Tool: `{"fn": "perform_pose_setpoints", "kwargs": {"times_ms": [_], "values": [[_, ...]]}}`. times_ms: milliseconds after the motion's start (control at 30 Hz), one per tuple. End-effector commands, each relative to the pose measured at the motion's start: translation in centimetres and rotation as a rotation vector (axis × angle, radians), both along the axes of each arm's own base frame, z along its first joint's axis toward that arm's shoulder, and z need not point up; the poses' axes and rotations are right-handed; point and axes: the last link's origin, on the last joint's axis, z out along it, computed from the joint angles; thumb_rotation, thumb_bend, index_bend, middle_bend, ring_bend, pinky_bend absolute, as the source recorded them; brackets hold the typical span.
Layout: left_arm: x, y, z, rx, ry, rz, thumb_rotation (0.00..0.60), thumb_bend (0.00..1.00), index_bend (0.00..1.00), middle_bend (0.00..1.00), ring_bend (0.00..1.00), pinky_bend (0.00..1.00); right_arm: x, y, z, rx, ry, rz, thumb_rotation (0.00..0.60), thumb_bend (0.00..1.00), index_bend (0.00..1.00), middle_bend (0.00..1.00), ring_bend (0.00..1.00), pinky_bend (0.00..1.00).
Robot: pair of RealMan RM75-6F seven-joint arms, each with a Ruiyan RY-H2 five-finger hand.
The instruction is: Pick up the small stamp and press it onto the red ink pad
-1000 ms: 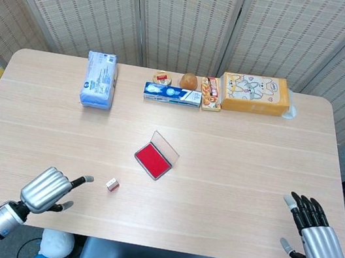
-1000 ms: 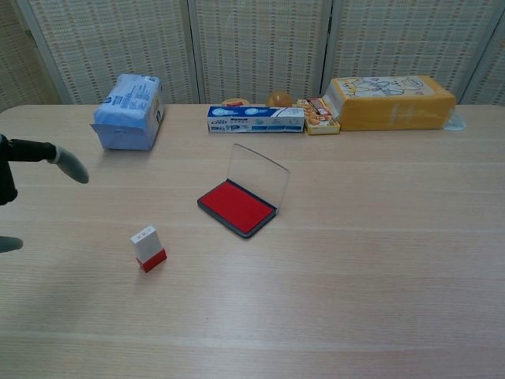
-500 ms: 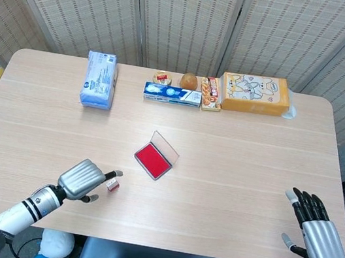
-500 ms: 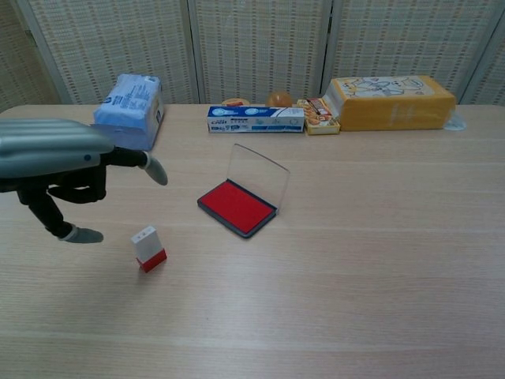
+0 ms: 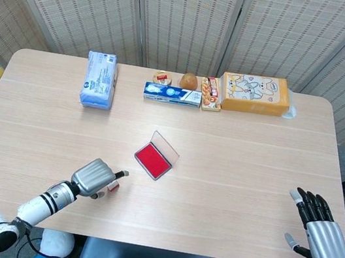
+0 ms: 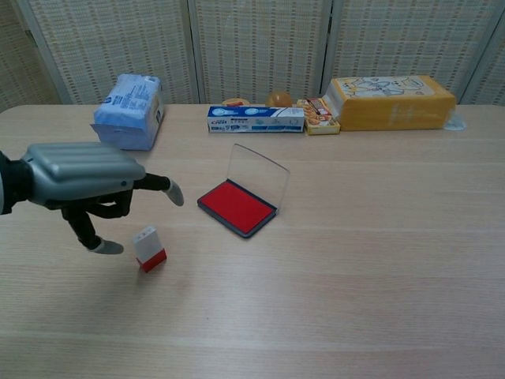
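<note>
The small stamp [image 6: 148, 249], white with a red base, stands upright on the table left of the red ink pad [image 6: 237, 207], whose clear lid is raised. In the head view the stamp [image 5: 112, 186] peeks out just right of my left hand [image 5: 94, 177]. My left hand [image 6: 85, 175] hovers just above and to the left of the stamp, thumb beside the stamp's left side and one finger stretched out above it; it holds nothing. My right hand [image 5: 317, 233] rests open near the table's front right corner, fingers spread. The ink pad [image 5: 152, 159] lies at mid-table.
Along the far edge stand a blue tissue pack [image 5: 99, 79], a toothpaste box [image 5: 172, 94], a small round tin [image 5: 162, 77], an orange ball [image 5: 189, 80], a snack packet [image 5: 211, 94] and a yellow box [image 5: 256, 94].
My left hand has moved right and forward from the front left of the table up to the stamp. The stamp has not moved. My right hand drifted slightly away from the near edge.
</note>
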Motion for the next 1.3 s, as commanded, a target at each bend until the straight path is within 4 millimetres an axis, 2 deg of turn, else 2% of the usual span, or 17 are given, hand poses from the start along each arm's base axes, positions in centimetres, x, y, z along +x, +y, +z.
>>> {"fn": "perform_pose_setpoints", "kwargs": {"times_ms": [33, 400, 900, 1300], "values": [[-0.2, 0.0, -0.4, -0.006, 0.008, -0.004, 0.6, 0.29, 0.21, 1.0, 1.0, 0.94, 0.0, 0.0, -0.1, 0.0, 0.001, -0.001, 0.6, 0.25, 0.0, 0.0, 0.0, 0.0], [-0.4, 1.0, -1.4, -0.018, 0.03, -0.026, 0.6, 0.29, 0.25, 1.0, 1.0, 0.94, -0.1, 0.0, -0.1, 0.003, 0.004, -0.006, 0.6, 0.25, 0.0, 0.0, 0.0, 0.0], [-1.8, 2.4, -2.3, -0.018, 0.05, -0.018, 0.6, 0.29, 0.31, 1.0, 1.0, 0.94, -0.2, -0.3, -0.2, -0.001, 0.008, -0.029, 0.6, 0.25, 0.0, 0.0, 0.0, 0.0], [-1.9, 2.3, -3.2, -0.032, 0.059, -0.029, 0.6, 0.29, 0.34, 1.0, 1.0, 0.94, -0.3, -0.4, -0.2, -0.003, 0.008, -0.033, 0.6, 0.25, 0.0, 0.0, 0.0, 0.0]]}}
